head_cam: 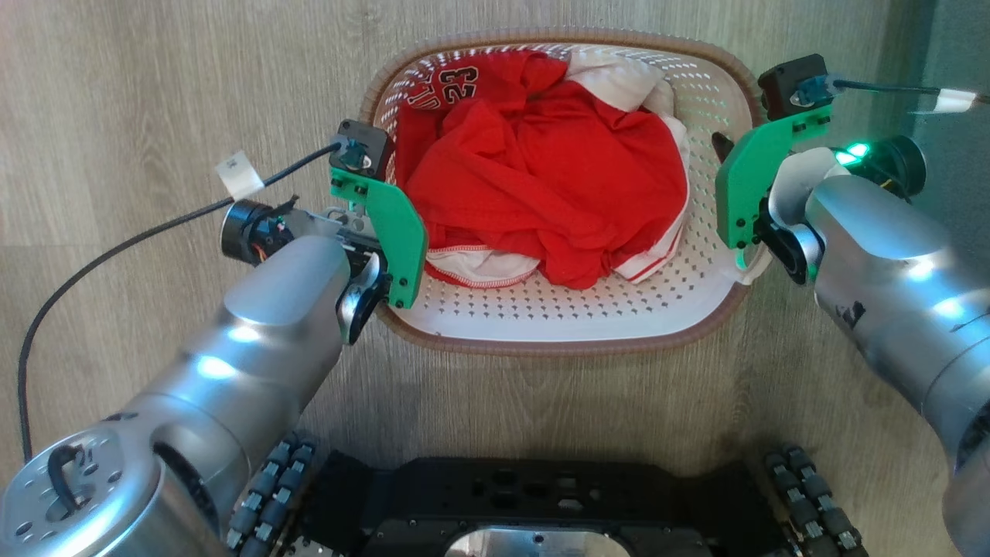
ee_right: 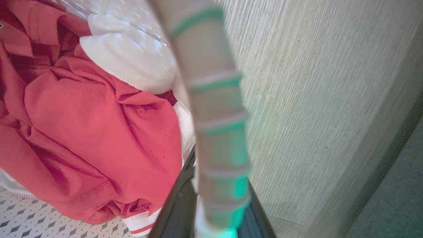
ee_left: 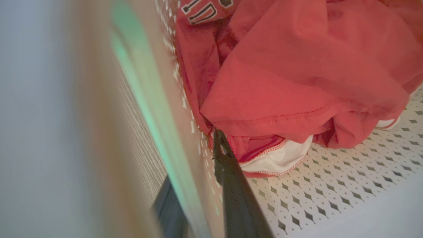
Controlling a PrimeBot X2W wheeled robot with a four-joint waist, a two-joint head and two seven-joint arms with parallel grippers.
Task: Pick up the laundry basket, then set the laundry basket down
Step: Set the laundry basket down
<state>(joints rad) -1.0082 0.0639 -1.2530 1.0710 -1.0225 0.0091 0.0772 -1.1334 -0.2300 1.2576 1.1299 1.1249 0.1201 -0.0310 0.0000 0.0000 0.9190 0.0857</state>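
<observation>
The robot's black wheeled base (head_cam: 526, 495) spans the bottom of the head view. A silver left forearm (head_cam: 255, 340) and a silver right forearm (head_cam: 889, 255) rise on either side of it.

Just beyond the base, over the pale wood-look plank floor (head_cam: 139, 70), is the small white perforated plastic laundry basket (head_cam: 557, 313) with a brown woven-look rim. It is centred ahead of the base and lies closer to the planks' right edge, where a grey-green surface (head_cam: 959, 46) begins. Whether the laundry basket rests on the floor or hangs just above it cannot be told.

The left end effector (ee_left: 195, 162) is at the basket's left side, under a green plastic bracket (head_cam: 394, 232). In the left wrist view one dark finger (ee_left: 234, 191) lies inside the perforated wall and the other outside, with the rim pinched between them. A black cable with a white tag (head_cam: 240, 174) trails from this wrist toward the floor's left edge.

The right end effector (ee_right: 219, 175) grips the opposite side in the same way. In the right wrist view the ribbed rim runs up between its two dark fingers (ee_right: 175, 205), both close against it.

Inside the basket lies a crumpled red jersey (head_cam: 541, 178) with white-edged black numerals, its white-trimmed hem toward the near wall. A white ribbed cloth (head_cam: 619, 81) lies behind it, by the far right corner.
</observation>
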